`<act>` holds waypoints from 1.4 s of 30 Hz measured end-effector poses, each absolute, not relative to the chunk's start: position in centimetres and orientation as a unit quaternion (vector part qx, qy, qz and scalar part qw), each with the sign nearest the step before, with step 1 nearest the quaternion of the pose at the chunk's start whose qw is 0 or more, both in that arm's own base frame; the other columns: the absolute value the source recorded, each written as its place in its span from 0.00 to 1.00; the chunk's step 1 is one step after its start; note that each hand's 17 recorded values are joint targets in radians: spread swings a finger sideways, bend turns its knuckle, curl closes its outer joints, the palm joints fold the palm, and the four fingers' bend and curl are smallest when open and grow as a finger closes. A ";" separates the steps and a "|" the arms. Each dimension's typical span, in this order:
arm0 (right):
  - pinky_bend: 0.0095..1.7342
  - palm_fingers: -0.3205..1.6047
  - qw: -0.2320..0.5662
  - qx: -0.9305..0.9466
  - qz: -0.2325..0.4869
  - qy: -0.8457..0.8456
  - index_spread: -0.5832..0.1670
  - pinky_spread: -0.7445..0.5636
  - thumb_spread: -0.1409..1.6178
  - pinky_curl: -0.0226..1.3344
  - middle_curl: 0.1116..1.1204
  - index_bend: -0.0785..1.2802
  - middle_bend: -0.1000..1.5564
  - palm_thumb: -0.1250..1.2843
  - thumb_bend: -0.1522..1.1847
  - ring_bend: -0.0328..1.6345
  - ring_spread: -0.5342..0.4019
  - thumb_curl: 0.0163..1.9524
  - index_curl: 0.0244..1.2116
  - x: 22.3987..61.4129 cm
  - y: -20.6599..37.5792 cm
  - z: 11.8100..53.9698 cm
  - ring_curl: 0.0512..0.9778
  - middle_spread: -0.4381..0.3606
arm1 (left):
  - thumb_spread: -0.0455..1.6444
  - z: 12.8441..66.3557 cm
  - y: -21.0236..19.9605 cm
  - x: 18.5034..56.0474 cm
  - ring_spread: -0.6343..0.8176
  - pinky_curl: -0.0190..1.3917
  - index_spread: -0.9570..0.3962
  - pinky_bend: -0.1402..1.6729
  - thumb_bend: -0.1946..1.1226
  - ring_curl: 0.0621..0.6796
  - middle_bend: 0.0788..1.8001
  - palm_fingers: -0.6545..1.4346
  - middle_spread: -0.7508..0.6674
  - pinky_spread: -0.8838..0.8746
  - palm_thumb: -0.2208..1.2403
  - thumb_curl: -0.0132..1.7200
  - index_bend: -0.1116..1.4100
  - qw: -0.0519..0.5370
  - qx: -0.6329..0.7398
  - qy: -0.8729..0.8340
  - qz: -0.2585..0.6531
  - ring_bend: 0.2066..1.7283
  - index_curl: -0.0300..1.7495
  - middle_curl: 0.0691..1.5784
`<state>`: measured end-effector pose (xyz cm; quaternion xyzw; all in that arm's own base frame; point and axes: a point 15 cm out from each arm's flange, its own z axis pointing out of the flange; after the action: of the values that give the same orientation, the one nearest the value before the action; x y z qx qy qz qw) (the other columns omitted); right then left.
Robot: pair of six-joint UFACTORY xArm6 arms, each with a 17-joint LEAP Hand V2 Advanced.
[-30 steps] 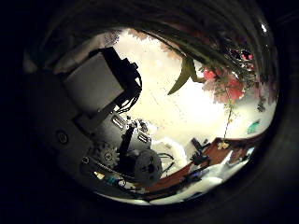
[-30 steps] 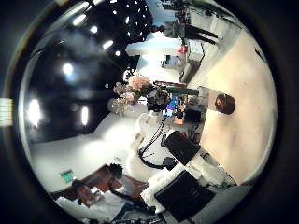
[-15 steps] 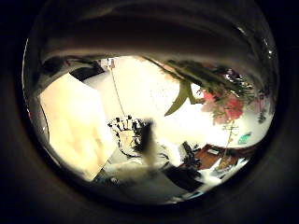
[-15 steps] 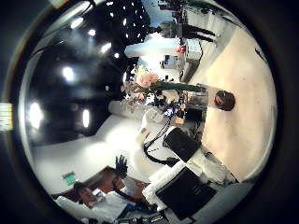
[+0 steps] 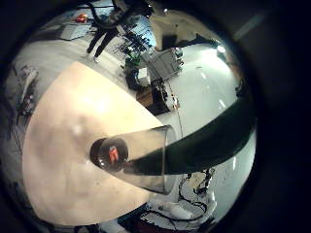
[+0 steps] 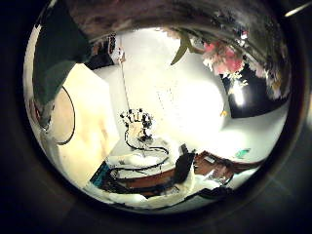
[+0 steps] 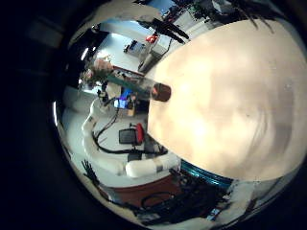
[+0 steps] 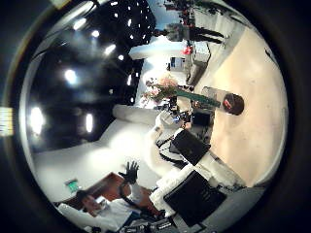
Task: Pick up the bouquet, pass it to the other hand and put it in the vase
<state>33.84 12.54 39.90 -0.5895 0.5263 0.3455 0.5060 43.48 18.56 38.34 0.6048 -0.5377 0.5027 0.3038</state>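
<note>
The vase [image 5: 131, 155], a clear cylinder with a dark base, stands on the table [image 5: 68, 116] close under my left palm. The bouquet's thick stem [image 5: 209, 141] runs across that palm to the vase's mouth; how deep it reaches I cannot tell. Its flowers [image 6: 222, 57] and a leaf [image 6: 180, 49] show in the left thumb side view. From the right palm, the vase [image 8: 231, 103] stands across the table, the flowers [image 8: 160, 89] are above its mouth, and my left hand [image 8: 170, 103] is shut on the stem. My right hand [image 8: 199, 199] holds nothing, fingers relaxed, well away from the vase [image 7: 159, 92].
The round table top [image 7: 221, 96] spreads wide under the right palm. The left arm [image 7: 106, 134] rises behind the vase. Room furniture and clutter stand beyond the table's far edge [image 5: 146, 73].
The left hand has carried the bouquet closer to the vase, so the stem end now meets its mouth. The left palm's views have swung round to the table and vase. The right hand's view barely shifted.
</note>
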 end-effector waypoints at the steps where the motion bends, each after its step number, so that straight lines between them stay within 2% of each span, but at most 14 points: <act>1: 0.43 0.25 0.506 -0.590 0.345 0.526 0.30 0.93 0.67 0.18 0.23 0.18 0.19 0.55 0.10 0.38 0.78 0.23 0.22 33.8 12.6 40.0 0.17 0.63 | 0.50 38.1 18.6 43.2 0.87 0.38 0.67 0.17 0.11 0.19 0.06 0.22 0.92 0.85 0.14 0.20 0.14 0.307 0.604 -0.540 0.499 0.25 0.17 0.13; 9: 0.42 0.26 0.506 -0.592 0.346 0.524 0.29 0.94 0.67 0.18 0.23 0.18 0.18 0.55 0.10 0.37 0.78 0.23 0.22 33.7 12.6 40.0 0.16 0.63 | 0.50 39.2 17.1 40.5 0.87 0.29 0.67 0.17 0.11 0.17 0.06 0.25 0.89 0.85 0.14 0.19 0.17 0.328 0.569 -0.571 0.493 0.20 0.15 0.13; 16: 0.41 0.27 0.506 -0.594 0.346 0.521 0.29 0.94 0.67 0.17 0.23 0.18 0.18 0.56 0.10 0.37 0.77 0.23 0.23 33.4 12.7 40.2 0.16 0.62 | 0.51 40.5 14.7 37.8 0.86 0.25 0.68 0.17 0.11 0.17 0.06 0.27 0.86 0.84 0.14 0.19 0.17 0.319 0.559 -0.594 0.482 0.18 0.15 0.13; 24: 0.40 0.28 0.507 -0.596 0.346 0.518 0.30 0.94 0.67 0.17 0.23 0.18 0.18 0.56 0.10 0.36 0.77 0.24 0.23 33.5 12.9 40.2 0.16 0.61 | 0.51 38.4 13.9 33.6 0.87 0.22 0.71 0.17 0.12 0.19 0.06 0.29 0.87 0.84 0.14 0.18 0.18 0.301 0.593 -0.631 0.400 0.17 0.17 0.13; 29: 0.40 0.29 0.504 -0.602 0.351 0.510 0.30 0.94 0.67 0.16 0.23 0.19 0.18 0.56 0.10 0.36 0.77 0.24 0.23 33.2 13.6 40.3 0.15 0.61 | 0.51 36.6 15.5 35.4 0.88 0.21 0.72 0.18 0.12 0.19 0.06 0.28 0.89 0.85 0.14 0.18 0.17 0.275 0.642 -0.608 0.377 0.17 0.17 0.13; 39: 0.40 0.30 0.504 -0.619 0.353 0.489 0.30 0.94 0.67 0.15 0.23 0.19 0.18 0.56 0.10 0.36 0.77 0.24 0.24 32.9 14.5 39.9 0.15 0.60 | 0.52 38.6 14.1 40.1 0.89 0.21 0.72 0.18 0.12 0.21 0.06 0.28 0.90 0.85 0.14 0.18 0.17 0.264 0.688 -0.577 0.353 0.18 0.16 0.13; 42: 0.39 0.30 0.505 -0.624 0.354 0.480 0.29 0.94 0.67 0.15 0.23 0.18 0.18 0.56 0.10 0.36 0.77 0.24 0.24 32.9 14.7 39.6 0.15 0.60 | 0.52 38.7 13.6 40.4 0.89 0.21 0.72 0.18 0.12 0.21 0.06 0.28 0.90 0.85 0.14 0.19 0.17 0.260 0.706 -0.575 0.322 0.17 0.16 0.12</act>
<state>32.90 14.68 39.65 -0.6243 0.4797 0.3536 0.5051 40.37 13.56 38.74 0.7055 -0.5751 0.3219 0.2604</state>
